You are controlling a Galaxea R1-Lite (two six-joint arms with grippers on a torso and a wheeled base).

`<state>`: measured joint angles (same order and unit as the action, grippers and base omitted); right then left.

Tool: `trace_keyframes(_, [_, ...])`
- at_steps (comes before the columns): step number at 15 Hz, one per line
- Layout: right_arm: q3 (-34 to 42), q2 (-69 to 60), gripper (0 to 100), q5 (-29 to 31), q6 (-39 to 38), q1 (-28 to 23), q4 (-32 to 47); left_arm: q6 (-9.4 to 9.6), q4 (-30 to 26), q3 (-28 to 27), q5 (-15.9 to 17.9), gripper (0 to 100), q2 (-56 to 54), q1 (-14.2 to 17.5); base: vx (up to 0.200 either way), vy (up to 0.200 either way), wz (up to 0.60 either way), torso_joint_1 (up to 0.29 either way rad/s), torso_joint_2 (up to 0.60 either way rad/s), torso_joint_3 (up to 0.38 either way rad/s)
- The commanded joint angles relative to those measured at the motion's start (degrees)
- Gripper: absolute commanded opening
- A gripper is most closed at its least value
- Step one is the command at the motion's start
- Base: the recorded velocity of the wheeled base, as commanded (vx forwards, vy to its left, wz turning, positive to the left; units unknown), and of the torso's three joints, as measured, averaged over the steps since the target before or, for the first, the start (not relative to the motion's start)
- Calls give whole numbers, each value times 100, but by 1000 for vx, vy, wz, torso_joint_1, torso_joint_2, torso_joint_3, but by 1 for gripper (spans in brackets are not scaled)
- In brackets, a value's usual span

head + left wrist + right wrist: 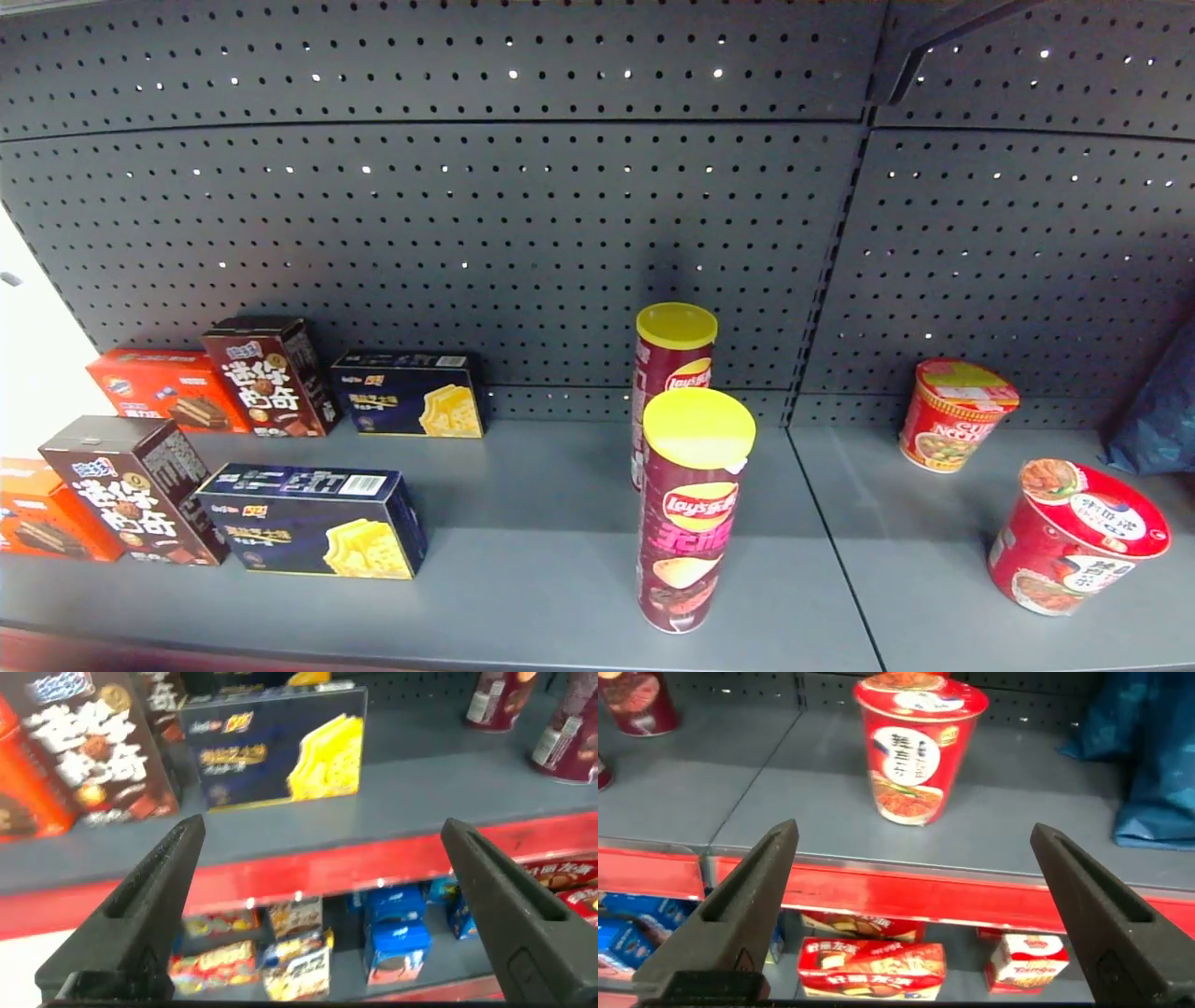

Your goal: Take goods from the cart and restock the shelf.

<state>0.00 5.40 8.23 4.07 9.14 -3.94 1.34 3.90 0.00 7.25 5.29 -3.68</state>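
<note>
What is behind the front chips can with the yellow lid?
A second chips can, same yellow lid, stands behind the front chips can. Its lower half is covered in the head view, but its bottom can be seen in the wrist views. Behind both is the pegboard wall.

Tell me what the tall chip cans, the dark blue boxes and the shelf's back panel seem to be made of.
Chip cans: probably paperboard tubes with glossy printed wrap; the yellow lids look like matte plastic.
Dark blue boxes: printed cardboard, sharp folded edges, slight sheen.
Back panel: likely painted sheet metal, matte grey, punched with regular holes.
</note>
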Motion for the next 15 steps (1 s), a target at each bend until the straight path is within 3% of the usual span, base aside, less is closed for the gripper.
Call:
trace_keyframes(1, [0,22,100,3,6,0,-2,-2,-3,0,83,100,25,-1,0,0,0,0,0,0])
trace_keyframes(4, [0,22,100,-5,-3,0,-2,7,-3,0,303,100,25,-1,0,0,0,0,0,0])
trace_keyframes(15, [0,22,100,-111,-38,0,-2,-2,-3,0,259,100,25,-1,0,0,0,0,0,0])
